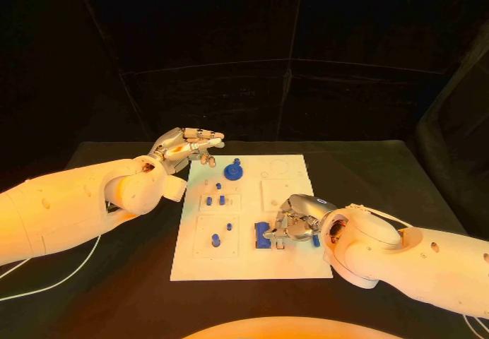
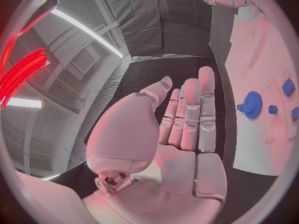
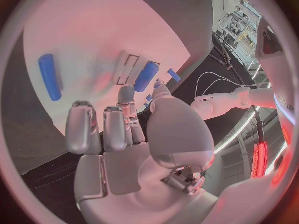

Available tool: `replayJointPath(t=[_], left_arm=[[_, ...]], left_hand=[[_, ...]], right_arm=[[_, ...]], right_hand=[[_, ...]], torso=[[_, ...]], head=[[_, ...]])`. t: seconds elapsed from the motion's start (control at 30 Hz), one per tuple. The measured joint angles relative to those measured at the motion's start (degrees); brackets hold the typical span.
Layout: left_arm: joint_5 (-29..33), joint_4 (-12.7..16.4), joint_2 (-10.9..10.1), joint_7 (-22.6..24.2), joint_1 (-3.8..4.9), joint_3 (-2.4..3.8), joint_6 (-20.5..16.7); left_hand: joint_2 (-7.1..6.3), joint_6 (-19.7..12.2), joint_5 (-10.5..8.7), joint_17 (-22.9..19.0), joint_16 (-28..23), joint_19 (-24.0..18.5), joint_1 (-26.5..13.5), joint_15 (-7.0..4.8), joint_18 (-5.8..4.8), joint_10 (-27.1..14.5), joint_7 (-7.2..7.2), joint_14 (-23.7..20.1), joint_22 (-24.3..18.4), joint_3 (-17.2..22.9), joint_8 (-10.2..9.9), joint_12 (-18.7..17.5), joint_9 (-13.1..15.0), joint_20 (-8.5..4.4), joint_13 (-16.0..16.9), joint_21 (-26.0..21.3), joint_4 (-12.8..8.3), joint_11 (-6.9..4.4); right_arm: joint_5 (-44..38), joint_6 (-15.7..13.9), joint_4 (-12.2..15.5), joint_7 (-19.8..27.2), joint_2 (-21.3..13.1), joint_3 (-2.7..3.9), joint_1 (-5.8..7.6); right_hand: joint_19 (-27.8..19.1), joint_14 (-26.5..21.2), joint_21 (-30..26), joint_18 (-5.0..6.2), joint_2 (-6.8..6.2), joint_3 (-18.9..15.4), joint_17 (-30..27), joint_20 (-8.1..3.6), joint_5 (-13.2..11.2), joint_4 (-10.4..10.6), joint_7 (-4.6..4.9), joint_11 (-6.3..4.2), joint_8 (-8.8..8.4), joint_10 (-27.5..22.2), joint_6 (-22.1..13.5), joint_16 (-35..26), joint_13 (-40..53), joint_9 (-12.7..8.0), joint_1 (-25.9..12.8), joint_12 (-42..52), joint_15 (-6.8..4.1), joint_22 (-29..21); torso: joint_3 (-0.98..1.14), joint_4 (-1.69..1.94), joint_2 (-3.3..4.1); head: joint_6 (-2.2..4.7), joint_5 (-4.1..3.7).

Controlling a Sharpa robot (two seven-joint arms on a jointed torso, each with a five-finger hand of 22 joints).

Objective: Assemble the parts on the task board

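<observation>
Head view: the left hand (image 1: 189,147) hovers at the white task board's (image 1: 295,265) far-left corner, fingers extended, holding nothing; the right hand (image 1: 297,222) curls over the board's near-right part beside a blue part (image 1: 262,235) — grip unclear.

Left wrist view: straight fingers (image 2: 192,114) together — a round blue gear (image 2: 252,104) on the smooth board.

Right wrist view: bent fingers (image 3: 114,127) above a blue cylinder (image 3: 50,77).

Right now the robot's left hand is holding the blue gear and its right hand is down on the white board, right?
No. The left hand holds nothing: the left wrist view shows its fingers straight and bare, with the blue gear lying apart from it on the white board. The right hand is above the board, not down on it.
</observation>
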Motion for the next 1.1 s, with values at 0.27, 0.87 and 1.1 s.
replayJointPath(t=[0.27,0.87,1.1], left_arm=[[0.0,-0.2,-0.1,0.0,0.00,0.00,0.0],[0.0,-0.5,0.2,-0.1,-0.01,-0.17,0.1],[0.0,-0.5,0.2,-0.1,-0.04,-0.29,0.1]], left_hand=[[0.00,-0.1,0.00,-0.1,0.0,0.0,0.0,0.00,0.00,0.0,0.08,0.0,-0.1,0.0,0.0,0.0,0.0,0.00,0.0,-0.1,0.0,-0.01],[0.00,-0.1,0.00,-0.1,0.0,0.0,0.0,0.00,0.00,0.0,0.08,0.0,-0.1,0.0,0.0,0.0,0.0,0.00,0.0,-0.1,0.0,-0.01],[0.00,-0.1,0.00,-0.1,0.0,0.0,0.0,0.00,0.00,0.0,0.08,0.0,-0.1,0.0,0.0,0.0,0.0,0.00,0.0,-0.1,0.0,-0.01]], right_arm=[[2.3,-3.2,3.0,3.1,-8.3,0.01,0.15],[1.1,2.6,2.0,3.1,-13.6,0.00,0.43],[-1.6,6.3,0.6,2.2,-11.6,-0.01,0.40]], right_hand=[[0.6,0.1,0.3,0.00,2.02,-0.7,1.5,-0.10,5.2,0.5,0.46,0.35,-1.23,1.1,-1.4,0.4,2.0,-0.1,2.6,1.9,0.13,0.3],[0.7,0.2,0.7,0.01,3.09,-2.7,1.9,0.09,6.8,0.7,-0.01,0.04,-2.55,1.8,0.9,0.4,2.5,-0.7,5.6,1.7,0.21,0.3],[0.7,0.2,0.7,0.01,3.09,-3.1,2.0,0.10,6.3,0.8,-0.07,0.04,-2.55,2.2,1.0,0.4,2.7,-0.6,5.6,1.7,0.21,0.3]], torso=[[0.02,-0.16,-0.13],[0.10,-0.61,-0.41],[0.05,-0.51,-0.41]], head=[[0.30,-0.85],[0.36,-1.98],[0.20,-1.79]])
